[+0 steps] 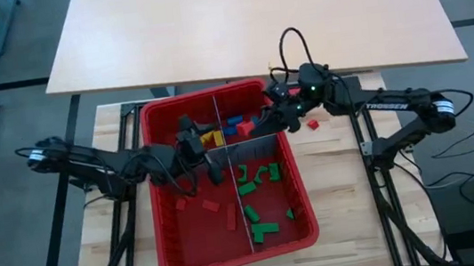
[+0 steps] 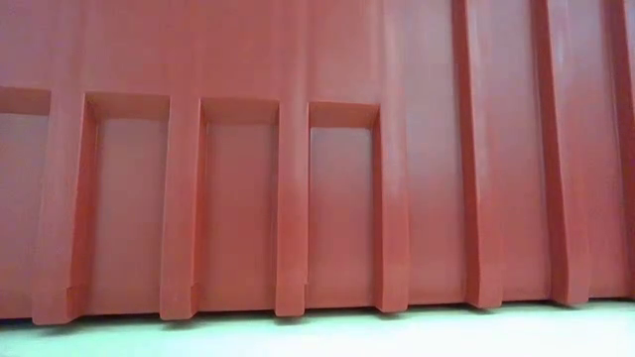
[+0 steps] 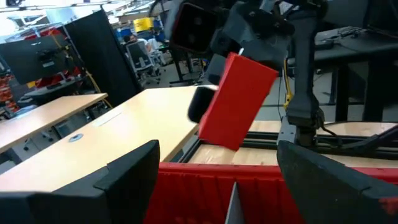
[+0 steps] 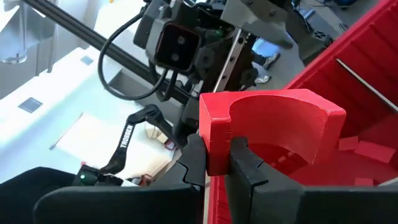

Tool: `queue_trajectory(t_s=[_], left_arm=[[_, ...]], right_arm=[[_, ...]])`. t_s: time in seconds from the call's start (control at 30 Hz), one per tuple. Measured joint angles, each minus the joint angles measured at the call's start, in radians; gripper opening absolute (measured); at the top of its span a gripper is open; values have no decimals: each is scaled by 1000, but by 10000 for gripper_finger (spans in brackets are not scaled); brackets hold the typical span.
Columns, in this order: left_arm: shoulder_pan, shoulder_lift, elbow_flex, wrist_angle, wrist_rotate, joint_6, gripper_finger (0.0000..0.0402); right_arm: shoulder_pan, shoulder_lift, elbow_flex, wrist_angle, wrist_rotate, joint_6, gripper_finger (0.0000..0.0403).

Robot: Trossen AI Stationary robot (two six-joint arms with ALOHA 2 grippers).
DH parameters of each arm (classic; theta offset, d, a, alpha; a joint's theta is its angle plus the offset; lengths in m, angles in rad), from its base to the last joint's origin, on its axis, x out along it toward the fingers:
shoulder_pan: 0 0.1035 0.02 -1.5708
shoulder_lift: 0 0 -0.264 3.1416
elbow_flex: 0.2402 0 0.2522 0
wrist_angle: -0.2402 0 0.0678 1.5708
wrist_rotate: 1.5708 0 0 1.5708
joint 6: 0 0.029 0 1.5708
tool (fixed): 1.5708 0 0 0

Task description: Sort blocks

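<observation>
Over the far half of the red bin (image 1: 156, 115), the right claw (image 1: 264, 119) is clamped on a red block (image 4: 267, 127), its two dark fingers (image 4: 245, 167) pinching one flat end. From the high view it hangs above the far-right compartment, near the cross divider (image 1: 247, 142). The left claw (image 1: 192, 145) hovers over the far-left compartment with its jaws apart and nothing between them; its wrist view looks across at the red block (image 3: 237, 99) held tilted in the other claw.

The step in hand looks like carrying this red piece to where the reds are gathering. Red blocks lie in the near-left compartment (image 1: 211, 206), green ones (image 1: 264, 230) in the near-right, and a mix of blue, yellow and red (image 1: 234, 126) waits in the far compartments. To do it well, the right arm should lift clear of the long divider (image 1: 222, 135) before crossing, keep out of the left arm's way, and let go low over the near-left compartment so the piece does not bounce out. One red block (image 1: 313, 125) already lies outside on the table (image 1: 339, 166), just beside the bin's right wall.

The held block is bright red, thick, with a curved hollow cut into one face, like a small arch; the grip sits near one end, so it may swing.
</observation>
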Motion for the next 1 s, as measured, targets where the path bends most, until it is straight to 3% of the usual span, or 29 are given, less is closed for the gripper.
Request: queue_trajectory(t_s=[0.43,1.0], left_arm=[[17,67,0,112,46,25,311],[71,78,0,128,125,18,310]], right_arm=[[10,9,0,0,-14,18,14],[27,10,0,-2,-23,19,14]])
